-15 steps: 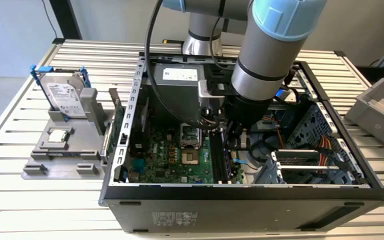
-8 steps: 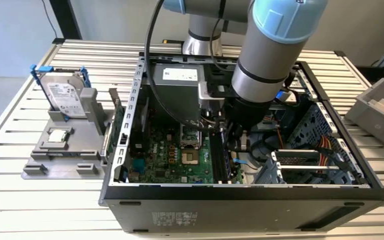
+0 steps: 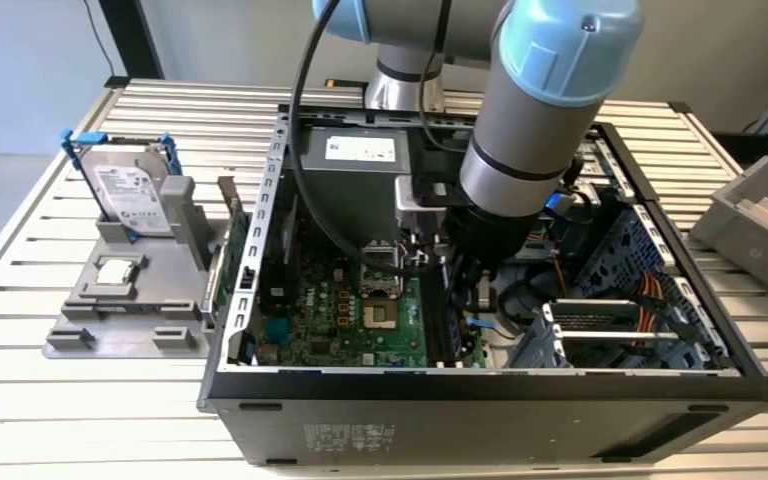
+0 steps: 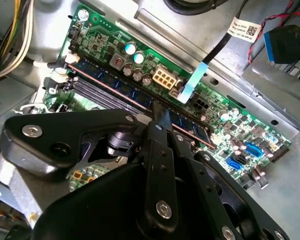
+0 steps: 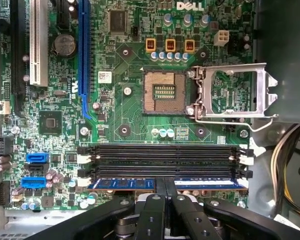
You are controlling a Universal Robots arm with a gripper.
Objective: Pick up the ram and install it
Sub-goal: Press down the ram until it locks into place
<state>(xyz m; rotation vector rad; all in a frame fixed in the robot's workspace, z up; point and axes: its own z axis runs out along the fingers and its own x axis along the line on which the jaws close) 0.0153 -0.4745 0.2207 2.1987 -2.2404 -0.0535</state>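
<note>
First wrist view: my gripper (image 5: 164, 192) low over motherboard (image 5: 125, 125), jaws clenched on ram (image 5: 205, 183), stick sitting in outermost slot. Install step, seating phase. Judgement: needs straight, even press until end clips (image 5: 246, 159) latch; tilt risks binding.

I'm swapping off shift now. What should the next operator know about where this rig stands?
Gripper: inside the open computer case, shut on the ram at its middle.
Ram: standing on edge along the slot nearest the gripper, beside the empty black slots on the motherboard.
Done: ram picked up and brought to its slot.
Left: whether it is fully seated cannot be told; gripper not yet released.
</note>
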